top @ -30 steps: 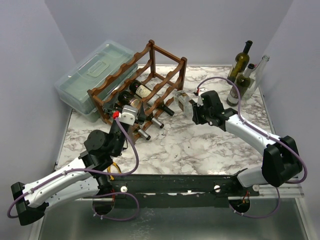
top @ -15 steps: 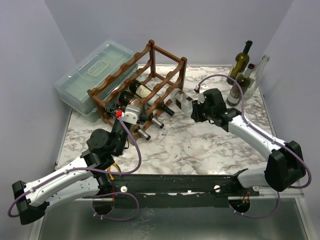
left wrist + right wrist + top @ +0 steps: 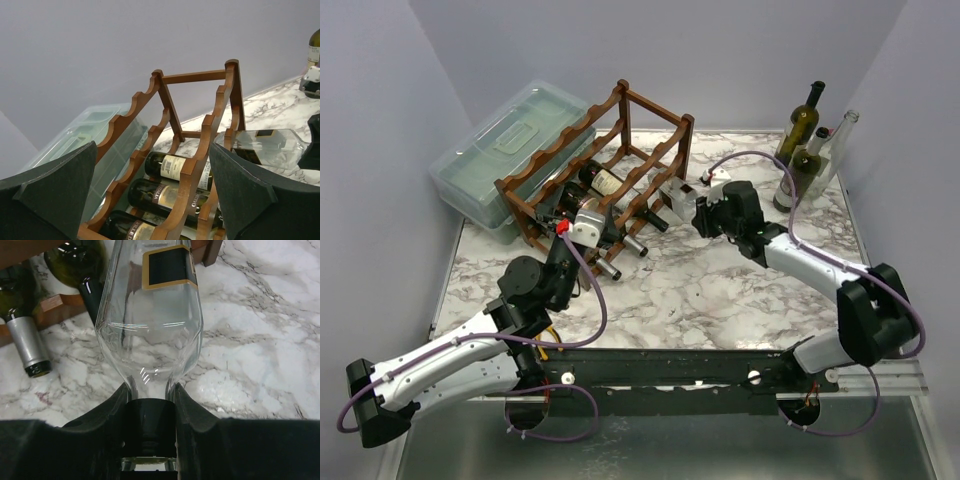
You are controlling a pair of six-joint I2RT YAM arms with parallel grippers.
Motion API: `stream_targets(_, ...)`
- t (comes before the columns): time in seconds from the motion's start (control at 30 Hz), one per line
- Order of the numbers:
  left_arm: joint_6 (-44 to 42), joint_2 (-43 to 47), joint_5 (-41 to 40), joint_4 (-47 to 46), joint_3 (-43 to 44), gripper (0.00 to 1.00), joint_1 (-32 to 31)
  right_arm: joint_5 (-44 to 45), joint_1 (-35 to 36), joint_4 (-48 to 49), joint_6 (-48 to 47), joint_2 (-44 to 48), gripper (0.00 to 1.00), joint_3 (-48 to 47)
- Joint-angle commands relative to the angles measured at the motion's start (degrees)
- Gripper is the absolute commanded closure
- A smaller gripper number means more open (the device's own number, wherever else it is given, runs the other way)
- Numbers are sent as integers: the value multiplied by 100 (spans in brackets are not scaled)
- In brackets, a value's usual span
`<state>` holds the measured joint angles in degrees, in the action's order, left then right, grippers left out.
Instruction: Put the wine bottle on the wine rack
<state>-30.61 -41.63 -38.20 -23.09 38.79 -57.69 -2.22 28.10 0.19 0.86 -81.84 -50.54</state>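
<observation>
**Clear bottle at the rack's right end, not yet racked**

- Hidden or unclear: in the right wrist view the clear wine bottle (image 3: 150, 315) is cut off at the top edge, so its base does not show. From overhead its glass nearly vanishes against the marble desk (image 3: 700, 290). I cannot tell whether it touches the wine rack (image 3: 558, 152) or whether it rests on the desk.
- The left wrist view crops the rack's lowest tier. The left gripper's (image 3: 152, 150) tips are lost against the dark wood in the overhead view.
- Right gripper (image 3: 150, 415): fingers (image 3: 112, 410) closed narrow on the bottle's neck, one pad each side. The body points away from the wrist, toward the rack.
- Bottle position: lying low, just beside the rack's right end, near the bottom tier.
- Left gripper: fingers (image 3: 55, 195) spread wide and holding nothing, with the rack's end framed between them.
- Rack contents: three dark labelled bottles (image 3: 172, 167) lie in the lower scallops.
- Elsewhere: a translucent lidded box (image 3: 505, 140) sits behind the rack; three upright bottles (image 3: 800, 125) stand at the desk's far right corner.
</observation>
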Motion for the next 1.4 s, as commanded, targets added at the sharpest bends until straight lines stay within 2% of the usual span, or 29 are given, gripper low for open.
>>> stream_targets(0.0,119,-3,-59,-133,67,6,28,-221,-104,2437,-255,-532,100,152)
stream_targets(0.13,95,-1,-79,-134,46,6,29,-717,-351,3259,-104,-1225,99,188)
stream_targets(0.23,75,-24,-98,-134,41,6,22,-1086,-466,3523,-287,-1653,99,32)
stream_targets(0.3,84,-41,-75,-134,46,6,25,-1473,-525,3372,-709,-1997,99,-231)
stream_targets(0.43,90,-55,-48,-134,29,6,29,-1533,-542,2856,-1374,-2607,99,-784)
stream_targets(0.5,66,-69,-62,-133,17,6,20,-1491,-567,2680,-1495,-2771,93,-971)
stream_targets(0.57,41,-106,-88,-143,18,6,28,-1409,-576,2307,-1597,-2881,72,-1203)
stream_targets(0.63,23,-151,-91,-150,17,6,29,-1353,-571,2047,-1702,-2907,63,-1314)
stream_targets(0.87,39,-229,-53,-152,9,6,25,-932,-569,1330,-1802,-2530,50,-1187)
stream_targets(1.0,89,-270,7,-152,0,6,29,-848,-576,851,-1847,-2334,38,-1124)
stream_targets(1.2,117,-325,23,-156,-5,6,19,-581,-574,835,-1848,-2134,36,-1006)
stream_targets(1.37,91,-304,22,-152,-19,6,29,-590,-573,821,-1874,-2166,40,-1152)
